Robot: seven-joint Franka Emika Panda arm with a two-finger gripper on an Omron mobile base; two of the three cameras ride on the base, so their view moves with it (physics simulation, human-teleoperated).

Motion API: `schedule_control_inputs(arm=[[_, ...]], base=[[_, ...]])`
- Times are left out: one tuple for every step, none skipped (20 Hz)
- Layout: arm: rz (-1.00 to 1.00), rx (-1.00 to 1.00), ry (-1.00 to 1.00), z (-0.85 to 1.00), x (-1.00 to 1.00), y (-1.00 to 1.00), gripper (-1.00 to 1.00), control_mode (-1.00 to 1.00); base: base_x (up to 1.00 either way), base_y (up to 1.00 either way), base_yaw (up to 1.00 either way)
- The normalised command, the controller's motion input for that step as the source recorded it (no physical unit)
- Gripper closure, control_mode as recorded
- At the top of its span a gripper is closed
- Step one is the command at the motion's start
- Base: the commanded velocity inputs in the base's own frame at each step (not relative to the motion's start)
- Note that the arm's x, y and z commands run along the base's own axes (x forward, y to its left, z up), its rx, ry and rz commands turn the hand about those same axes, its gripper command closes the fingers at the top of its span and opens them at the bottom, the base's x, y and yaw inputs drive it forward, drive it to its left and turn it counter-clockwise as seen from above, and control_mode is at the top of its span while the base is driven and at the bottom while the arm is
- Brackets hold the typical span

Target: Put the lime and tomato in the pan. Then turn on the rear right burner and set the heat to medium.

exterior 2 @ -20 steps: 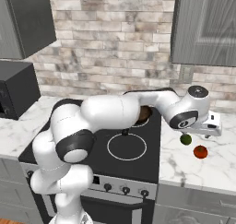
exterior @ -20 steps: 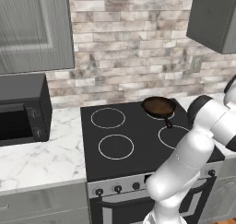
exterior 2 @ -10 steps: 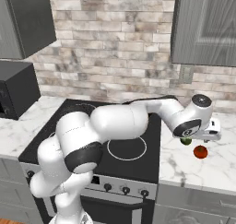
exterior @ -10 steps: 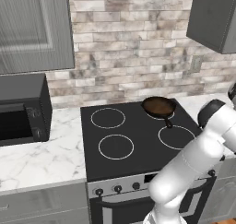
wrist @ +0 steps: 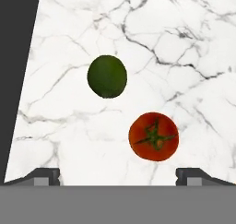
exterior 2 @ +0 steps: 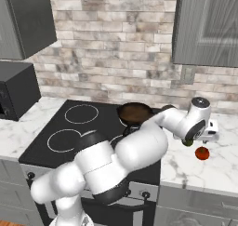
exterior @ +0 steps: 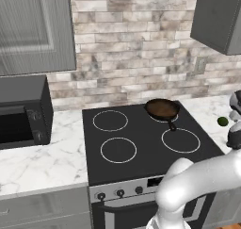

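While gripper [wrist: 118, 177] is hovering, jaws fully spread, holding nothing: lime [wrist: 107, 76], tomato [wrist: 153, 136] sitting apart on marble counter [wrist: 184, 43]. Judging both light, round, roll-prone; tomato softer; pinching across widest middle.

Lime [wrist: 107, 76]: small, round, dark green, lying on the white marble counter right of the cooktop, apart from the tomato [wrist: 153, 136]. Tomato: round, red-orange, green stem star facing up, just beside the lime on the same counter. Pan [exterior: 162, 109]: round dark brown skillet, empty, upright on the rear right burner [exterior: 157, 118], its short black handle pointing toward the cooktop's front.
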Motion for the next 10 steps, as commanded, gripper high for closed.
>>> schedule_control_inputs(arm=[[0.0, 0.0, 0.03, 0.0, 0.3, -0.08, -1.0, -1.0], [0.0, 0.0, 0.04, -0.01, 0.31, -0.09, -1.0, -1.0], [0.0, 0.0, 0.04, -0.01, 0.29, -0.14, -1.0, -1.0], [-0.01, 0.0, 0.04, -0.01, 0.23, -0.15, -1.0, -1.0], [-0.02, 0.0, 0.03, 0.0, 0.17, -0.19, -1.0, -1.0], [-0.03, 0.0, 0.03, 0.0, 0.1, -0.23, -1.0, -1.0], [-0.04, 0.0, 0.03, -0.02, 0.07, -0.29, -1.0, -1.0], [-0.05, 0.0, 0.03, -0.06, 0.04, -0.33, -1.0, -1.0], [-0.05, 0.0, 0.02, -0.13, 0.01, -0.34, -1.0, -1.0], [-0.05, 0.0, 0.02, -0.18, 0.0, -0.32, -1.0, -1.0]], base=[[0.0, 0.0, 0.0], [0.0, 0.0, 0.0], [0.0, 0.0, 0.0], [0.0, 0.0, 0.0], [0.0, 0.0, 0.0], [0.0, 0.0, 0.0], [0.0, 0.0, 0.0], [0.0, 0.0, 0.0], [0.0, 0.0, 0.0], [0.0, 0.0, 0.0]])
